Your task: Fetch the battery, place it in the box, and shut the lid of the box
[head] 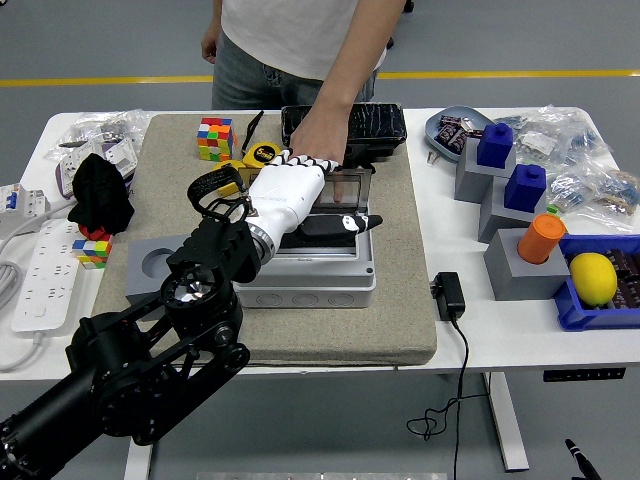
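On the white tabletop (pixel 470 330), the grey box (pixel 320 268) sits on a beige mat (pixel 400 300), its tinted lid (pixel 345 188) raised. The left robot hand (pixel 295 190) is over the open box, fingers extended, gripping nothing, beside a person's hand (pixel 318 135); the battery can't be made out

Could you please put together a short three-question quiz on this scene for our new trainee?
1. True or false: the robot's left hand is over the grey box, at its smoky see-through lid.
2. Which thing lies to the right of the felt mat on the white table? A) a black power adapter B) a Rubik's cube C) a tape measure
3. Fill in: the person's hand rests at the box's ____ side.

Key: 1 true; 2 A; 3 far.
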Motion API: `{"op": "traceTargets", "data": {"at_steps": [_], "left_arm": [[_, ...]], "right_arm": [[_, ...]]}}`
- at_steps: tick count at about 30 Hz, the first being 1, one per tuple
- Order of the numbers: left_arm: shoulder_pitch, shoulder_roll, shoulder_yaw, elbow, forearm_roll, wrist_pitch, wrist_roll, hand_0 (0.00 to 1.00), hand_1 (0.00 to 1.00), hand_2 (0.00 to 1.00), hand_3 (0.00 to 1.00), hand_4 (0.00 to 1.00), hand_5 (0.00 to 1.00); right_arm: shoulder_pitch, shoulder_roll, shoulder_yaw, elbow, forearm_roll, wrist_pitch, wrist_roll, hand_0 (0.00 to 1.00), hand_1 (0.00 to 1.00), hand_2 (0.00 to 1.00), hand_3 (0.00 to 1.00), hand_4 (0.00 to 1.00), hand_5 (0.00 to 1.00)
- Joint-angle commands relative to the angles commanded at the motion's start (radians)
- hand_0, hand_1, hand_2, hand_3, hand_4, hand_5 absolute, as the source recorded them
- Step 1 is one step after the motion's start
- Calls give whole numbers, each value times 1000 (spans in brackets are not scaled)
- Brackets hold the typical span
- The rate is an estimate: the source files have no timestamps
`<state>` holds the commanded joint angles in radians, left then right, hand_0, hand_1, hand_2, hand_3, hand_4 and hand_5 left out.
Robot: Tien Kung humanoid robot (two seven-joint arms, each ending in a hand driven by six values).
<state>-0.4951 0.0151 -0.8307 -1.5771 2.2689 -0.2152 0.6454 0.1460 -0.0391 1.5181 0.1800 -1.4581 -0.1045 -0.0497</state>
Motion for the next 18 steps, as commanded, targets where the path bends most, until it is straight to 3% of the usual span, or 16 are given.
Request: {"op": "traceTargets", "data": {"at_steps": [3, 4, 9, 10, 18], "left_arm": [[0, 2, 2, -12, 0, -20, 0, 973, 703, 691, 701, 998, 998], [0, 3, 2, -15, 0, -34, 0, 842, 599, 625, 680, 998, 998], [4, 5, 1, -32, 0, -83, 0, 842, 599, 625, 680, 998, 998], [4, 5, 1, -34, 0, -86, 0, 770, 555, 609, 669, 998, 998], [5, 7, 3, -43, -11, -163, 0, 724, 554, 609, 666, 998, 998]], "right_arm": [[1, 0, -2, 0, 3, 0, 1, 879, 851, 792, 801, 998, 998], [1, 1, -4, 0, 4, 0, 1, 879, 851, 792, 801, 998, 998], [0, 1, -4, 0, 3, 0, 1, 879, 851, 792, 801, 998, 998], [0, 1, -3, 0, 1, 0, 1, 878, 850, 792, 801, 998, 998], [1, 0, -3, 0, 1, -1, 2, 878, 848, 792, 801, 998, 998]]}}
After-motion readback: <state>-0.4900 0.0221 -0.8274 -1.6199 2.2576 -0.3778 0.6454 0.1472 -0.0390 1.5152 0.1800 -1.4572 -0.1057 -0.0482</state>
